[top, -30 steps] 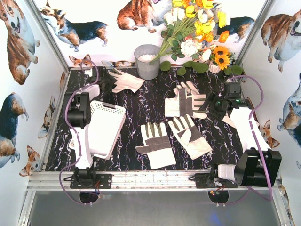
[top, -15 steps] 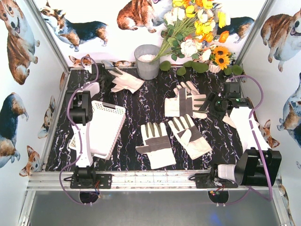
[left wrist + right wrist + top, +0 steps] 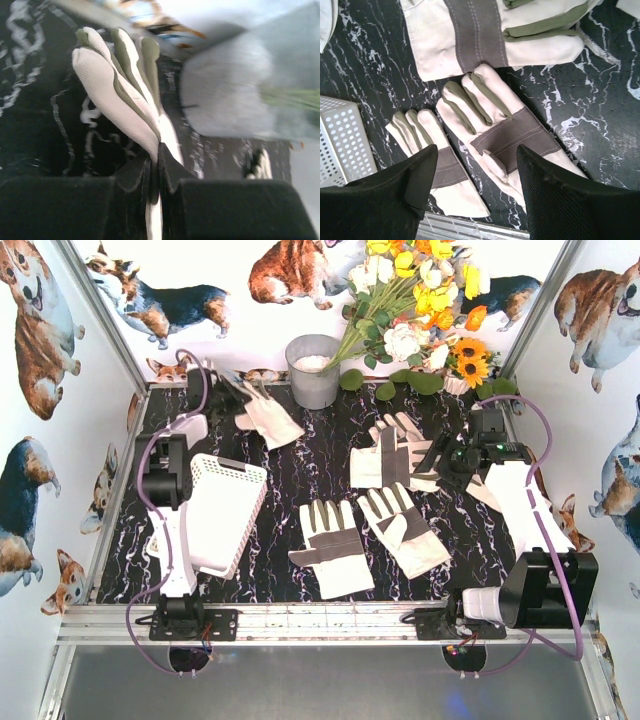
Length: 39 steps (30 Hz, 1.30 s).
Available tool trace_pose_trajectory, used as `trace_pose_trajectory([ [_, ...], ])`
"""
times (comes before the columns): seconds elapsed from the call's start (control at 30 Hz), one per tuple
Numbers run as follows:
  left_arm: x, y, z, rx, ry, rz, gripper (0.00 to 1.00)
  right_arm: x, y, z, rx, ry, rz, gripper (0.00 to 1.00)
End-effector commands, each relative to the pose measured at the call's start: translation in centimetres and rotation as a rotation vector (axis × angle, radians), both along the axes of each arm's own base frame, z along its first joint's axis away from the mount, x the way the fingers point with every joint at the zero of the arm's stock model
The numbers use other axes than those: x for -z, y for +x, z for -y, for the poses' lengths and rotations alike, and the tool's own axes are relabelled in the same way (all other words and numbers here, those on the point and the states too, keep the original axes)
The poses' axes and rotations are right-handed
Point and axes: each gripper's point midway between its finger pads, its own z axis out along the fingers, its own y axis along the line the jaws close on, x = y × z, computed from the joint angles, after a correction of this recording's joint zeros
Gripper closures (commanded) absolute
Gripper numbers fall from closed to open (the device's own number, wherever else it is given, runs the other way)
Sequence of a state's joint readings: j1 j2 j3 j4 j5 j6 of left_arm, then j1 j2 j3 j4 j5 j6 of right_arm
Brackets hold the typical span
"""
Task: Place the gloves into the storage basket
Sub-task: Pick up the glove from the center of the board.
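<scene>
- One cream-white fabric work glove with grey patches is getting pinched by the left gripper. Its jaws are squeezing right together on the glove's edge, and the glove's own fingers are fanning out past the tips. All this is happening at the far-left corner of the black marbled table, at about 9 o'clock from the grey metal bucket.
- The bit that matters: the white plastic storage basket with slotted sides is sitting at roughly 6 o'clock from that glove, near it but not touching. Its long axis is running about 1 to 7 o'clock. So I'm guessing the carry is a short pull back toward the arm bases, then a drop along that axis.
- The left arm is way nearer. It's stretching from its base past the basket's 9 o'clock side, with the wrist reaching toward 12 o'clock.
- The right gripper is hovering over at the 3 o'clock side, jaws spread wide and holding nothing. It's looking down on the other loose gloves, which are lying flat to 3 o'clock of the basket.
</scene>
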<state>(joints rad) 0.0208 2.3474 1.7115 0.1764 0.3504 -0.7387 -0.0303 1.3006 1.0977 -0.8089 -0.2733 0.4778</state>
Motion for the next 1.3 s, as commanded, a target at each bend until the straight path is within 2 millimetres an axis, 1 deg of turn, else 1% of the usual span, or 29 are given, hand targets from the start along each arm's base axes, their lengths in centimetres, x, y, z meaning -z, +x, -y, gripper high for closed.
trace_pose_trajectory([
  [0.0,-11.3,-1.7,1.2,0.156,0.039,0.258,1.00,-4.0,1.3,-1.7,-0.050,0.059,0.135,0.34],
  [0.03,-13.3,-2.6,1.5,0.175,0.049,0.292,1.00,-4.4,1.2,-2.1,-0.065,0.074,0.150,0.34],
  [0.13,-16.4,-5.8,2.5,0.244,0.044,0.330,1.00,-6.4,1.0,-3.5,-0.132,0.138,0.219,0.31],
  [0.23,-19.0,-10.0,3.8,0.342,0.048,0.348,1.00,-8.7,0.4,-5.7,-0.245,0.234,0.296,0.26],
  [0.27,-19.3,-11.5,4.2,0.369,0.057,0.339,1.00,-9.5,0.1,-6.5,-0.288,0.268,0.322,0.25],
  [0.43,-23.8,-18.7,6.4,0.474,0.085,0.391,1.00,-13.3,-1.8,-10.0,-0.480,0.400,0.444,0.23],
  [0.53,-26.5,-22.7,8.4,0.535,0.072,0.434,1.00,-15.7,-2.7,-12.0,-0.578,0.487,0.537,0.20],
  [0.6,-28.1,-25.4,9.9,0.579,0.059,0.457,1.00,-16.8,-3.1,-13.1,-0.618,0.551,0.580,0.19],
  [0.67,-29.6,-28.0,11.3,0.621,0.040,0.480,1.00,-18.8,-4.1,-14.2,-0.652,0.599,0.648,0.18],
  [0.73,-31.1,-30.5,12.9,0.668,0.010,0.511,1.00,-19.8,-4.5,-15.0,-0.677,0.622,0.691,0.15],
  [0.83,-33.2,-34.1,15.1,0.735,-0.049,0.555,1.00,-20.8,-5.1,-16.2,-0.722,0.644,0.721,0.14],
  [0.9,-34.6,-36.0,16.1,0.763,-0.076,0.584,1.00,-21.2,-5.3,-16.7,-0.742,0.646,0.730,0.11],
  [1.0,-36.7,-38.0,16.8,0.775,-0.127,0.637,1.00,-21.5,-5.9,-17.4,-0.777,0.649,0.736,0.10],
  [1.07,-37.9,-39.3,17.3,0.793,-0.168,0.673,1.00,-22.0,-6.8,-18.1,-0.820,0.663,0.736,0.10],
  [1.23,-39.2,-41.2,18.2,0.828,-0.199,0.701,1.00,-24.6,-9.7,-20.0,-0.948,0.739,0.755,0.10],
  [1.27,-39.4,-41.5,18.3,0.832,-0.201,0.708,1.00,-24.7,-9.8,-20.4,-0.962,0.746,0.748,0.10],
])
